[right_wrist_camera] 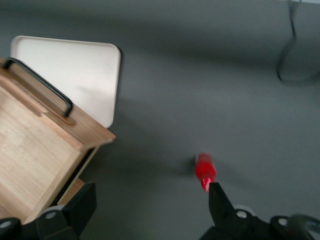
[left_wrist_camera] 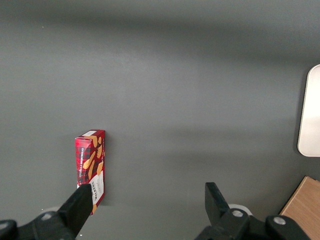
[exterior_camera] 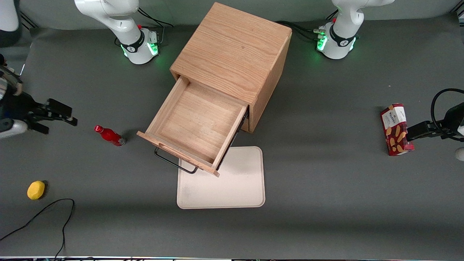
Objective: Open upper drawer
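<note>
Sticking far out of the big oak wood cabinet (exterior_camera: 235, 58), the light wooden upper drawer (exterior_camera: 195, 123) hangs over the flat cream tray (exterior_camera: 232, 185), while the black gripper (exterior_camera: 59, 112), jaws apart, holds nothing near the small red bottle (exterior_camera: 109, 135).
</note>
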